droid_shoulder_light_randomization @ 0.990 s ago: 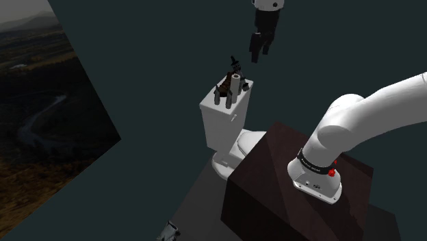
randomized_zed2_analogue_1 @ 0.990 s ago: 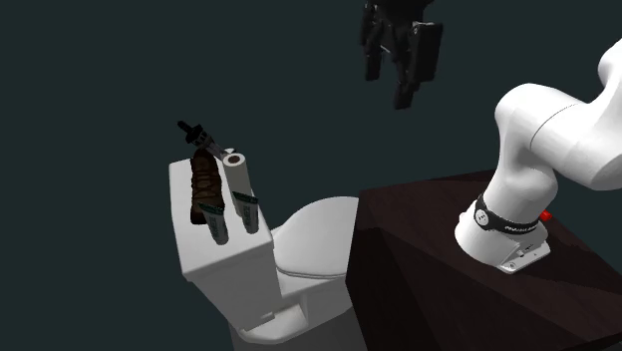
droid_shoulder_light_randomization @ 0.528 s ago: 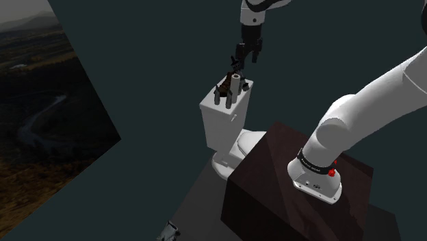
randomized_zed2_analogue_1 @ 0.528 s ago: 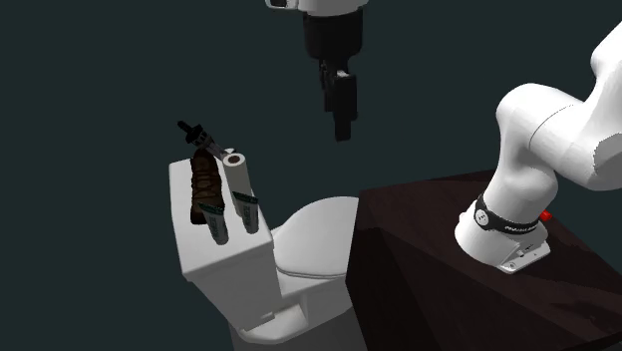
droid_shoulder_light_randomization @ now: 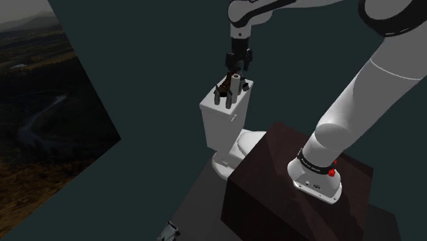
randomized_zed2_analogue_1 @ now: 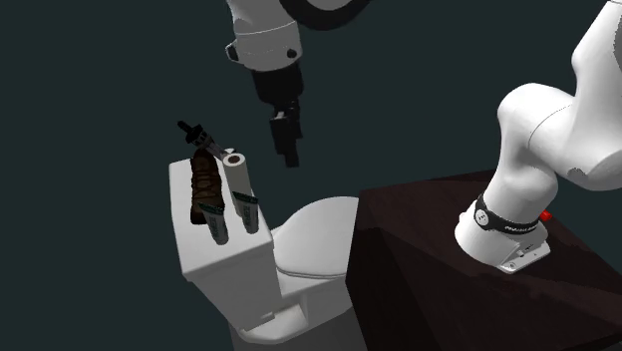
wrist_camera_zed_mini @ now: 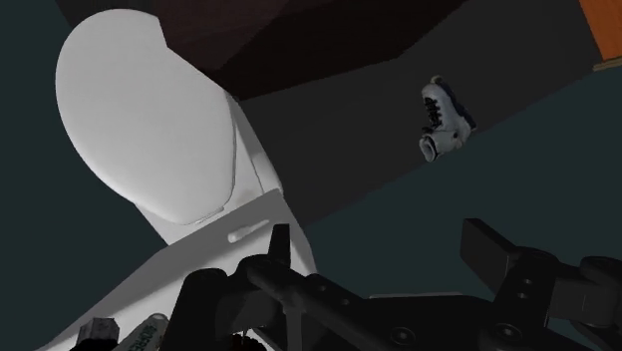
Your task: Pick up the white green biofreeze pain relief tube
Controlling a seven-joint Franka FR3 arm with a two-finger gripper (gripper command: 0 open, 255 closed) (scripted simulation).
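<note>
The fingers stand spread with nothing between them. In the wrist view they look down past the white toilet lid toward the front of the tank. The gripper hangs in the air over the join between bowl and tank, touching nothing.

Near it, on top of the toilet tank, lies the white tube, and its dark cap end seems to reach over the tank's front edge. The wrist view catches the tube off to one side of the fingers, with a little green lettering showing (so it isn't lined up between them yet). A brown thing lies close beside the tube, on the second exterior view's left.

What's changed is the arm's reach. A second ago the gripper was high up and well over toward the dark stand. Half a second ago it was about halfway across. Now it has swung over and come down, and in the shoulder view it sits just above the tube's back end.

I'd judge the approach is nearly done. What's left is a short sideways shift over the tank, setting the fingers across the tube's narrow body, and then lowering. The brown neighbour may leave little room for a finger on that side.
</note>
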